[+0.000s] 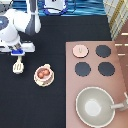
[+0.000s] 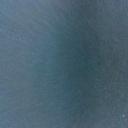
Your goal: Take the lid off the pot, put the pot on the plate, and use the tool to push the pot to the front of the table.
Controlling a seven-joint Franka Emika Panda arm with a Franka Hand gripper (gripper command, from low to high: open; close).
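We had the lid (image 1: pixel 79 50) off on the stove (image 1: pixel 95 85) and the pot (image 1: pixel 43 74) on its plate (image 1: pixel 38 81), left of centre on the desk (image 1: pixel 55 105). Our gripper (image 1: pixel 18 54) pinched the spatula (image 1: pixel 19 65); pushing seemingly remained. The wrist view showed only blur.

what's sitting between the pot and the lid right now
Nothing: in the exterior view, bare table and stove edge separate pot from lid. The gripper is above the tool.
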